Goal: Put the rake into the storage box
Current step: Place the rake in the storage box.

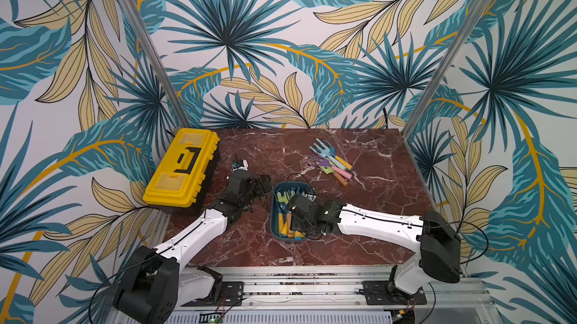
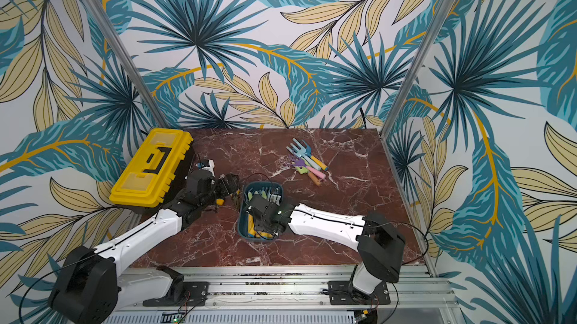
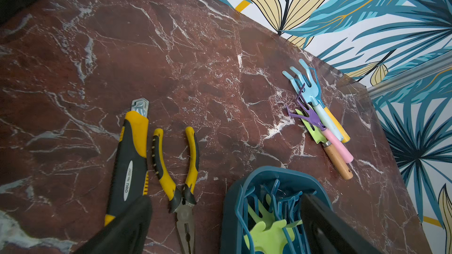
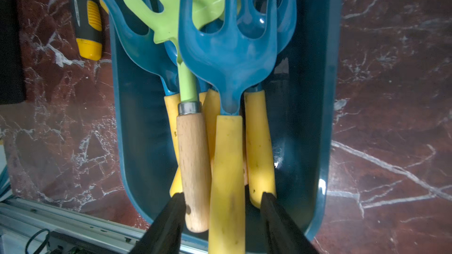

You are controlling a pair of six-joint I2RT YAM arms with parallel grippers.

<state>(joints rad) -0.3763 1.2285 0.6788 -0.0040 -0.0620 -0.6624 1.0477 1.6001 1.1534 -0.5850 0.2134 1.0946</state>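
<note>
Rake (image 4: 227,52) of glossy blue plastic, with curved tines and a smooth yellow handle, lay topmost in the box (image 4: 318,93), a dark teal tub with rounded corners. Under it lay more blue rakes and a green rake (image 4: 171,20) with a wooden handle and a metal collar, all handles pointing toward the robot.

The right gripper (image 4: 222,196) hung over the box's near end. Its black fingers were partly spread on either side of the yellow handle, with a gap beside it and no clamp on it. The left gripper (image 3: 226,200) stood wide open and empty at the box's 9 o'clock, above a knife (image 3: 132,162) and pliers (image 3: 181,167), both yellow and black.

A pile (image 1: 331,163) of pastel rakes lay at the box's 1 o'clock, well apart. A yellow toolbox (image 1: 181,166) with a black handle sat at 10 o'clock. The table (image 1: 374,157) was red-brown marble with white veins. The walls bore teal and tan leaves.
</note>
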